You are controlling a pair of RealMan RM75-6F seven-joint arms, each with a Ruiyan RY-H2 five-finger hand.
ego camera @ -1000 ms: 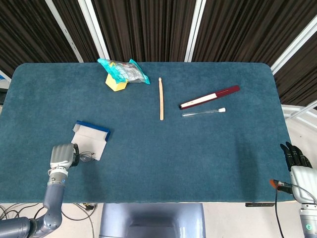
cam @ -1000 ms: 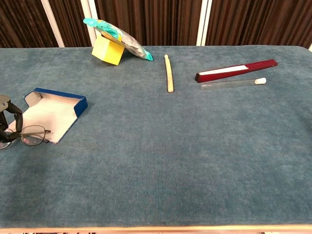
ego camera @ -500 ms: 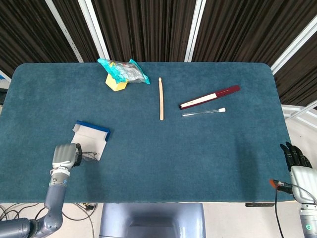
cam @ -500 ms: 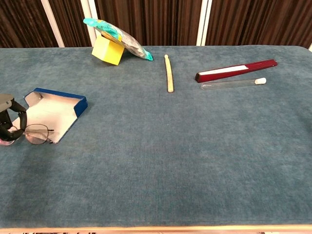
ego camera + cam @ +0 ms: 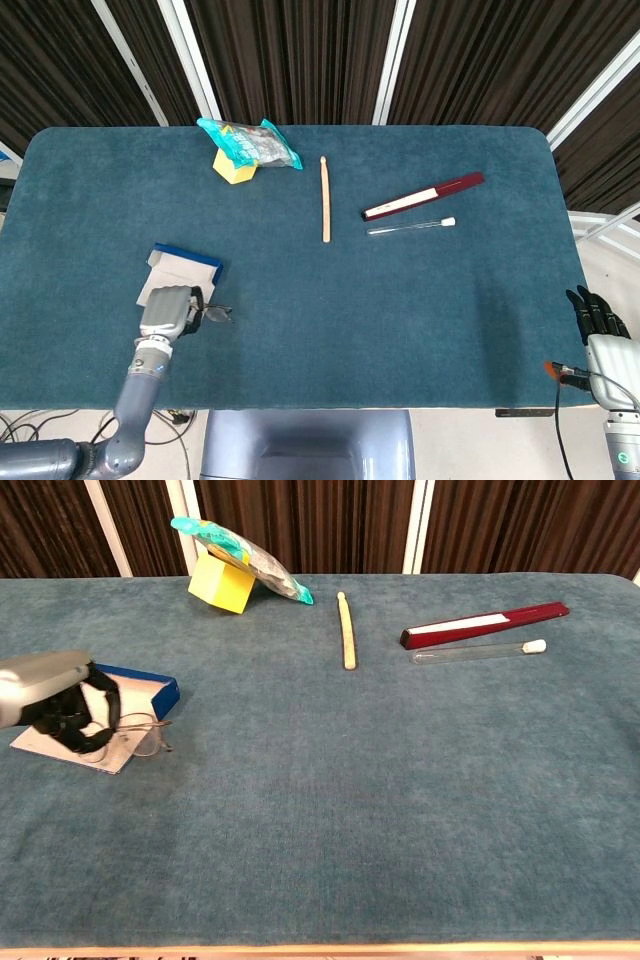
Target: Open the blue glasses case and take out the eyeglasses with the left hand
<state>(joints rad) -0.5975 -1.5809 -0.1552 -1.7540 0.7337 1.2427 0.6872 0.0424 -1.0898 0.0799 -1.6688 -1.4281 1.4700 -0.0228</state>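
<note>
The dark fingers (image 5: pixel 75 723) of the left hand (image 5: pixel 170 310) are curled around the eyeglasses (image 5: pixel 140 735), gripping one end of the thin wire frame while the rest of it juts out to the side of the hand, just past the near corner of the blue glasses case (image 5: pixel 183 266). Whether the frame hangs clear of the cloth or brushes it cannot be told. The case lies open and flat on the tabletop (image 5: pixel 400 300), its pale lining facing up and its blue raised edge on the far side; the hand covers the left part of it in the chest view and the near part in the head view. The grey forearm runs back from the hand toward the near edge of the tabletop. Farther out, near the far edge, a yellow block (image 5: pixel 222 582) stands with a teal snack packet (image 5: pixel 240 550) leaning across its top. A pale wooden stick (image 5: pixel 325 198) lies near the middle of the far half, and to the right of it a dark red pen-like bar (image 5: pixel 424 195) rests beside a clear test tube (image 5: pixel 411 227) with a white cap. The right hand (image 5: pixel 598 318) is off the tabletop, past its near right corner, with its dark fingers extended together and nothing in them.
</note>
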